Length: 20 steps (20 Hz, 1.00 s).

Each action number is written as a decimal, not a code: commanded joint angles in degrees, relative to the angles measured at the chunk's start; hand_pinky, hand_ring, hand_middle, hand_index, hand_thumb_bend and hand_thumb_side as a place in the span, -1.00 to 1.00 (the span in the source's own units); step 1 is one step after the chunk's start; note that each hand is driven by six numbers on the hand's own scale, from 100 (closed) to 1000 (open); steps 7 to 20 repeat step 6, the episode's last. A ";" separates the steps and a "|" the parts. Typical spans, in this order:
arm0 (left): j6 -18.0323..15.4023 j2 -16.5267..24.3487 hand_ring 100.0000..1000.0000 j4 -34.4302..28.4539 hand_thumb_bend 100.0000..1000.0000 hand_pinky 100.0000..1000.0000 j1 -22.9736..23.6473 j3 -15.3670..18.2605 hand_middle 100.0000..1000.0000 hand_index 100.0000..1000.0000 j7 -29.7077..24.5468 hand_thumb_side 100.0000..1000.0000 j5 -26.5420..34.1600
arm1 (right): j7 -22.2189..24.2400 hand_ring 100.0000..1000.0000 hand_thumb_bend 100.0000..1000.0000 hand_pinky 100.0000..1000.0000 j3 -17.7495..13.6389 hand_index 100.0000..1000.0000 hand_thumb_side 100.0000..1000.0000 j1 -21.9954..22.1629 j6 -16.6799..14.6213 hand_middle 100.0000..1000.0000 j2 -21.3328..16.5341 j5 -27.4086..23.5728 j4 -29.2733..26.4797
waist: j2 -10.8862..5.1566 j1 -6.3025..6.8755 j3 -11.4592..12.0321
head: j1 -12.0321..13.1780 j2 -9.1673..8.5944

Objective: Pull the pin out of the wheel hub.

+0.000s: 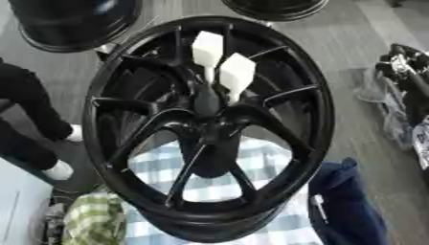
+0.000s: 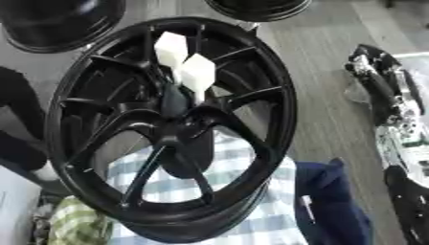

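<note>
A black wheel hub (image 1: pixel 209 129) is seen tilted up toward the camera over a blue-and-white checked cloth (image 1: pixel 209 189), its spoked face turned so that the centre can be reached. Two pins with white block-shaped heads (image 1: pixel 237 72) are still seated near the centre bore, their stems running down between the spokes. Only the right robot hand is shown, at the right edge of both views, so the left one's state cannot be told. Other black rims (image 1: pixel 71 21) are set on the grey floor behind, and a dark blue object (image 1: pixel 344 206) lies just beside the hub. No brand, label or writing can be read
</note>
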 commanded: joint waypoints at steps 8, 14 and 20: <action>-2.68 -13.59 0.34 -4.73 -1.00 0.50 -1.38 -0.18 0.35 0.43 14.30 0.58 12.36 | -0.38 0.42 -0.98 0.78 -0.40 0.57 -0.23 -1.40 -0.41 0.26 -0.75 -0.84 -2.02 | -0.97 -1.27 -0.58 | 0.94 0.06; -2.68 -13.59 0.34 -4.73 -1.00 0.50 -1.38 -0.18 0.35 0.43 14.30 0.58 12.36 | -0.38 0.42 -0.98 0.78 -0.40 0.57 -0.23 -1.40 -0.41 0.26 -0.75 -0.84 -2.02 | -0.97 -1.27 -0.58 | 0.94 0.06; -2.68 -13.59 0.34 -4.73 -1.00 0.50 -1.38 -0.18 0.35 0.43 14.30 0.58 12.36 | -0.38 0.42 -0.98 0.78 -0.40 0.57 -0.23 -1.40 -0.41 0.26 -0.75 -0.84 -2.02 | -0.97 -1.27 -0.58 | 0.94 0.06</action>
